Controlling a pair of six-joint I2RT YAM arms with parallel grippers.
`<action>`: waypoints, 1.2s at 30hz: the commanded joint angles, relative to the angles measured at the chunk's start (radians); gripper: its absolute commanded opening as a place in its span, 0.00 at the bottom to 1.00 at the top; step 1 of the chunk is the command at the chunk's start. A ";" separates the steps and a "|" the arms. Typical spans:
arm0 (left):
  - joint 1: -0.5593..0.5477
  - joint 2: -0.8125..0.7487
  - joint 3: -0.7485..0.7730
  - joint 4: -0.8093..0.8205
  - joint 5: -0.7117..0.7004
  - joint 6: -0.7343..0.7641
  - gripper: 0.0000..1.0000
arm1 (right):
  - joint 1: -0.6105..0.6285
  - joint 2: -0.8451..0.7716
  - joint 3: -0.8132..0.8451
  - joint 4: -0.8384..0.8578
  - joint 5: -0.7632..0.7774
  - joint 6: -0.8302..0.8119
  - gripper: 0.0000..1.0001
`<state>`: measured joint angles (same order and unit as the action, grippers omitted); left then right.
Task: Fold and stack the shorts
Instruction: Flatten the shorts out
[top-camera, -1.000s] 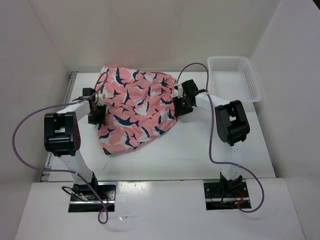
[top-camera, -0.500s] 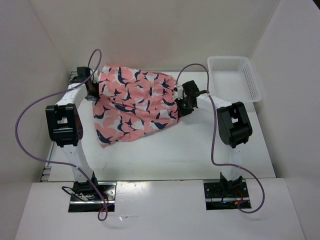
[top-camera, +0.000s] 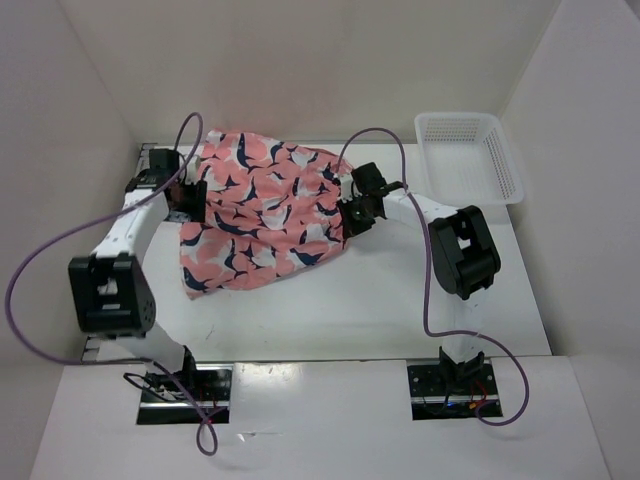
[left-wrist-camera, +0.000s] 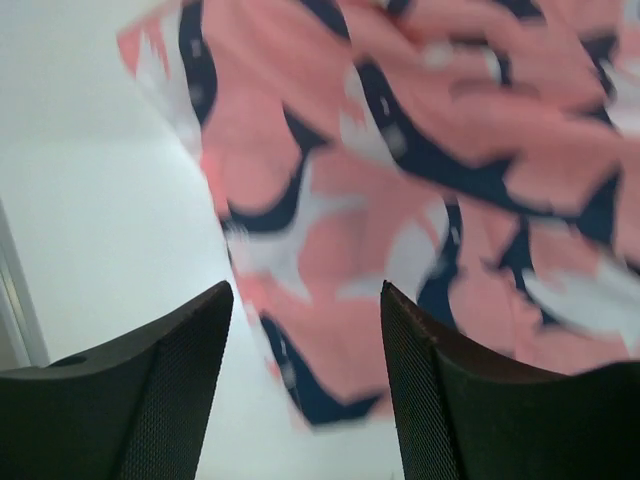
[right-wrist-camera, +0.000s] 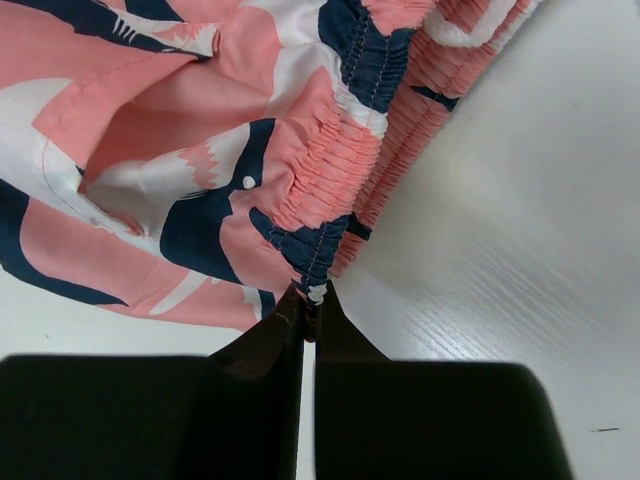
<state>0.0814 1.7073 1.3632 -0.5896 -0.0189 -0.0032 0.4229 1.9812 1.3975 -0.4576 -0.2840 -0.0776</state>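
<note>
The salmon-pink shorts (top-camera: 265, 215) with navy and white shapes lie bunched across the back middle of the table. My left gripper (top-camera: 190, 200) hangs over their left edge. In the left wrist view it (left-wrist-camera: 305, 375) is open, and a blurred corner of the shorts (left-wrist-camera: 400, 150) shows beyond the gap without touching either finger. My right gripper (top-camera: 352, 212) is at the right edge of the shorts. The right wrist view shows it (right-wrist-camera: 312, 300) shut on the gathered elastic waistband of the shorts (right-wrist-camera: 200, 150).
A white mesh basket (top-camera: 470, 155) stands at the back right corner. White walls close in the table on the left, back and right. Purple cables loop over both arms.
The left arm swung back and left along the edge of the shorts, then opened. The right gripper closed on the waistband. The shorts shifted to the left.
</note>
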 joint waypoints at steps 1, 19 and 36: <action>-0.020 -0.230 -0.126 -0.185 0.046 0.003 0.68 | -0.001 -0.051 0.023 0.016 0.012 -0.021 0.00; -0.172 -0.675 -0.676 -0.078 -0.159 0.003 0.73 | -0.001 -0.130 -0.023 0.025 0.059 -0.070 0.00; -0.256 -0.473 -0.765 0.143 -0.252 0.003 0.73 | -0.001 -0.130 -0.018 0.025 0.059 -0.079 0.00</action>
<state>-0.1722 1.2171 0.6022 -0.5545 -0.2138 -0.0029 0.4229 1.8874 1.3624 -0.4564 -0.2348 -0.1474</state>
